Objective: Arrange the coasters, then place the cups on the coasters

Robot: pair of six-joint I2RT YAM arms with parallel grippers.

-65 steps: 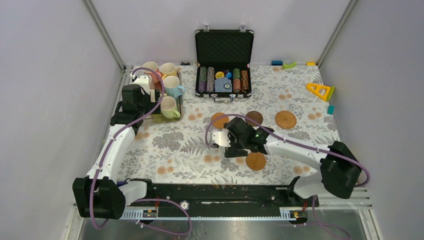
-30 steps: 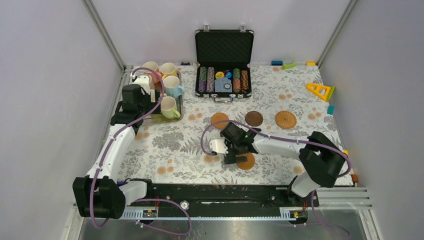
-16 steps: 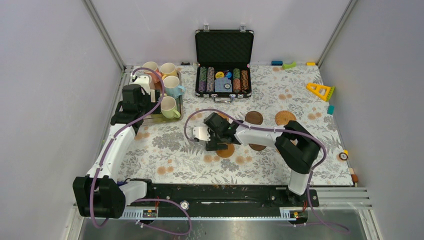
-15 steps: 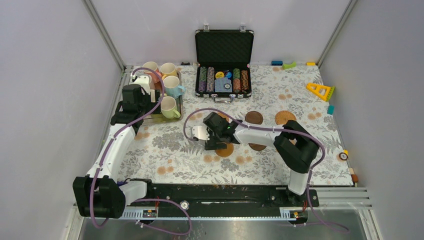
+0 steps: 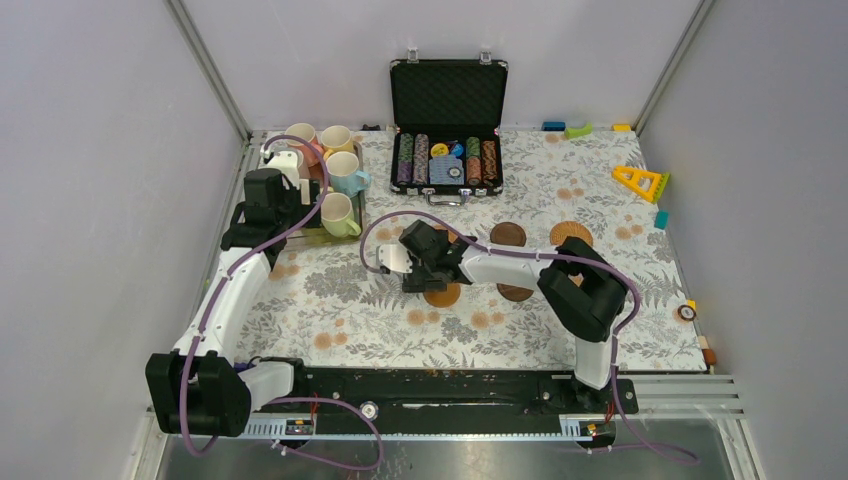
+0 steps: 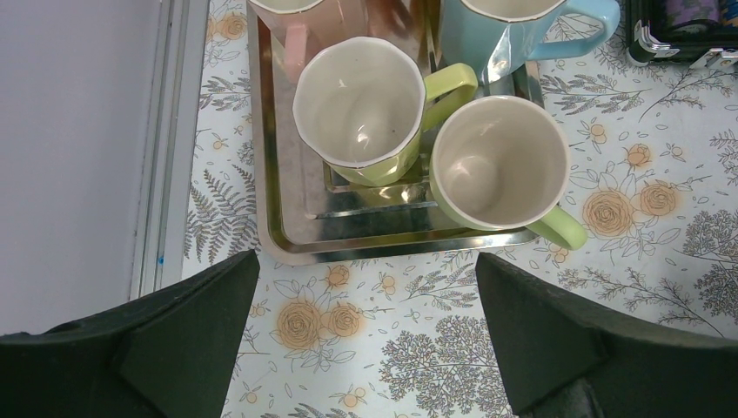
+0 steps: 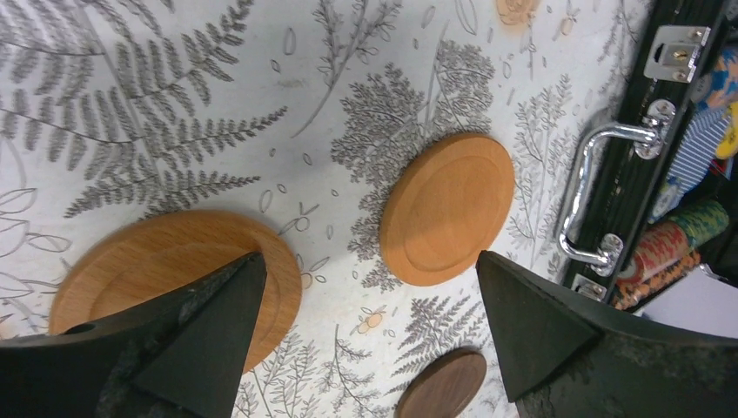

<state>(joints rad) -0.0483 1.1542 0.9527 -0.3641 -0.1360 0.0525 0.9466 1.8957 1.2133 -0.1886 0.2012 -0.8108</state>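
Note:
My right gripper (image 5: 417, 270) hangs open low over the mat, nothing between its fingers (image 7: 370, 340). A tan wooden coaster (image 7: 174, 266) lies partly under its left finger and shows beside it from above (image 5: 443, 295). Ahead lie an orange coaster (image 7: 448, 209) and a dark brown coaster (image 7: 446, 383). A second dark coaster (image 5: 508, 235) and a woven coaster (image 5: 571, 233) lie to the right. My left gripper (image 6: 365, 340) is open above the mat, just short of the tray (image 6: 392, 246). The tray holds a yellow-green cup (image 6: 361, 109), a pale green cup (image 6: 500, 165), a light blue cup (image 6: 513, 26) and a pink cup (image 6: 322, 22).
An open black case of poker chips (image 5: 447, 160) stands at the back centre; its handle (image 7: 600, 200) is close to my right finger. Small coloured toys (image 5: 640, 182) lie at the far right. The left wall runs close beside the tray (image 5: 356, 232).
My right arm has swept left and away across the mat, and the tan coaster has slid left with it. The left arm and the cups have not moved.

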